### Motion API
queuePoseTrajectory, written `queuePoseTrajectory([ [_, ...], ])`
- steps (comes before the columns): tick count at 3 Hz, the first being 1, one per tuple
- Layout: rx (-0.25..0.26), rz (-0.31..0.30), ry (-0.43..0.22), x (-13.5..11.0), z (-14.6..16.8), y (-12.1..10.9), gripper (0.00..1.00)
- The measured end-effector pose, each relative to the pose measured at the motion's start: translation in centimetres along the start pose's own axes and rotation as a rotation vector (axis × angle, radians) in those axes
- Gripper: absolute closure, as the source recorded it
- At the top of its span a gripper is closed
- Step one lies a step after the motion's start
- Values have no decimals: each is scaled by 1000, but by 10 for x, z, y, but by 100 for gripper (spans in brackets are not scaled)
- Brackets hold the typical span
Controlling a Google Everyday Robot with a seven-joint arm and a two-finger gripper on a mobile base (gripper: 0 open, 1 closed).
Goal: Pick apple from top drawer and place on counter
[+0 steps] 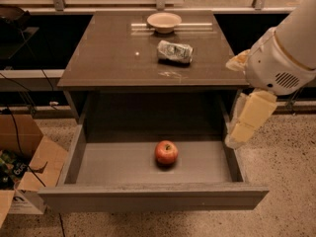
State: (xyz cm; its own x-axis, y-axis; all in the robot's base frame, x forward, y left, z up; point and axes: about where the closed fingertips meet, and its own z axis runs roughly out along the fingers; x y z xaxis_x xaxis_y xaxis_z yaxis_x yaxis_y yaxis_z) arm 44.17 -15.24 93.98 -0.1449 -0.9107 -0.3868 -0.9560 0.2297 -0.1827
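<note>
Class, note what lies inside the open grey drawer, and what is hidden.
Inside the wide shallow grey drawer: one small red apple, mid-floor. Its rear part lies hidden in shadow under the dark-brown counter. The cream tool hangs at the drawer's right wall.

1. You get warm, dim indoor light; a small glare spot sits on the counter (137, 53), with pale streaks near the bowl (164, 21).
2. The back of the drawer (123, 164) lies in deep shadow; the apple (166, 152) casts a short dark one.
3. The gripper (243, 127), brightly lit, hangs by the drawer's right wall.
</note>
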Motion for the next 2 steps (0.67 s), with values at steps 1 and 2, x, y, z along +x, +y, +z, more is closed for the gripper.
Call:
queuePoseTrajectory([
  [1, -32, 5, -87, -19, 35, 8, 0],
  [2, -86, 54, -188, -26, 82, 13, 0],
])
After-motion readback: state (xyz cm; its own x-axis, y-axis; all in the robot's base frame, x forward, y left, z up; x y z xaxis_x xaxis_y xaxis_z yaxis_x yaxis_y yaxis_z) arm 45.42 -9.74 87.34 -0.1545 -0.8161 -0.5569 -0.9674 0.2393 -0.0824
